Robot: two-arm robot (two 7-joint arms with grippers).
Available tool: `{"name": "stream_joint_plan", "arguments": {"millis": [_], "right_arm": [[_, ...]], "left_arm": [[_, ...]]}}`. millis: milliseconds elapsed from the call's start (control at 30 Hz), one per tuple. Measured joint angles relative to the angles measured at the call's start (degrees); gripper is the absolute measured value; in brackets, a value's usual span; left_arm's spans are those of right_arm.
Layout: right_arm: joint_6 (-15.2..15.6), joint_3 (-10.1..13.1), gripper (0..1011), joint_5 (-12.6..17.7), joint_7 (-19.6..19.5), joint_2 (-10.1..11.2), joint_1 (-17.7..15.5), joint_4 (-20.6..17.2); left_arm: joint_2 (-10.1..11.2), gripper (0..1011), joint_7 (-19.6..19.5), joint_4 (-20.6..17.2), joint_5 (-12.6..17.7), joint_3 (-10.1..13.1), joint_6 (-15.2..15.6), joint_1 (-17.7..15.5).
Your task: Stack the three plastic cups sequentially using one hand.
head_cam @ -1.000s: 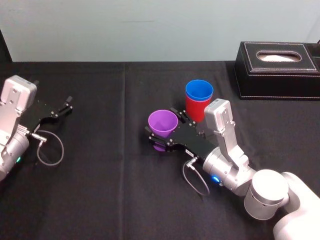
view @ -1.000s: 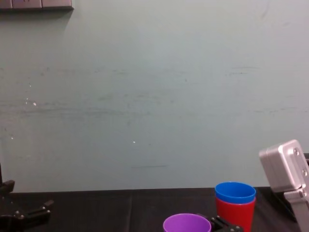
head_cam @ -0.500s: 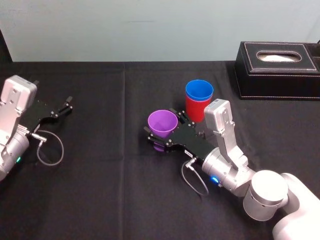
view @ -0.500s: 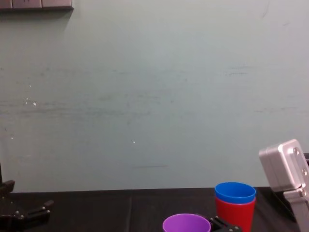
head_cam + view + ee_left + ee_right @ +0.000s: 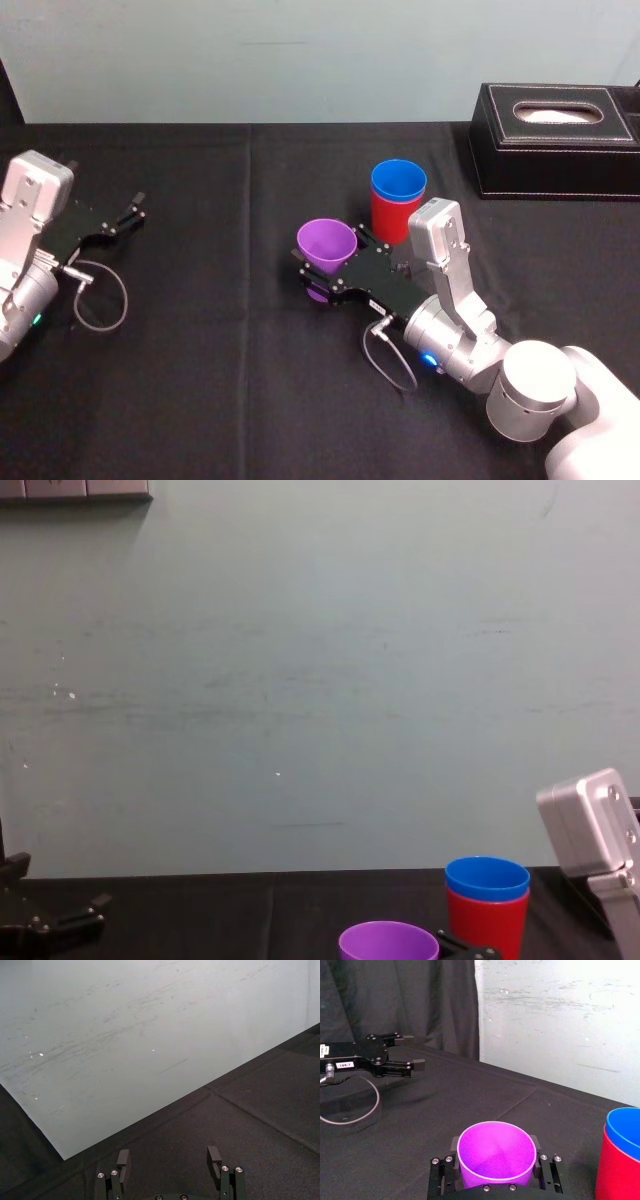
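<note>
the task is looking about two thirds done: the blue cup [image 5: 398,183] is already sitting nested inside the red cup [image 5: 388,222], its rim standing a little above the red one, and the pair is standing upright on the black tabletop [image 5: 220,380], a little right of the middle and toward the far edge. the purple cup [image 5: 326,246] is sitting apart from them, upright and mouth up, just beside the pair on the side nearer the left edge and a little nearer the robot. what is remaining, as i am judging it, is lifting this last cup over the blue one and dropping it in. the right gripper [image 5: 330,262] is reaching in low from the near right corner, its forearm slanting across the tabletop and its wrist lying almost level; in the right wrist view its two fingers [image 5: 452,1144] are pressing against opposite sides of the purple cup's wall, so it is pinching the cup a little below its rim. whether the cup's base is touching the cloth i cannot tell. the left gripper [image 5: 133,212] is resting parked near the left edge, its fingers spread and holding nothing. a black box [image 5: 556,125] is sitting at the far right corner, well apart from the cups.
</note>
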Motion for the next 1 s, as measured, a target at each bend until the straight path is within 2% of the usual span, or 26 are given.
{"name": "stream_joint_plan", "arguments": {"millis": [200,500,733,1000], "right_arm": [[-0.03,0.03,762,-0.01,-0.01,0.09,-0.06,-0.08],[0.75,1.48,739,0.59,-0.11,1.81,-0.44,-3.8],[2.61,2.7,739,2.58,0.36,2.52,1.28,-6.9],[3.93,3.6,739,3.65,-0.04,2.63,4.18,-6.79]], "left_arm": [[0.0,1005,0.0,0.0,0.0,0.0,0.0,0.0],[0.0,1005,0.0,0.0,0.0,0.0,0.0,0.0],[0.0,1005,0.0,0.0,0.0,0.0,0.0,0.0],[0.0,1005,0.0,0.0,0.0,0.0,0.0,0.0]]}}
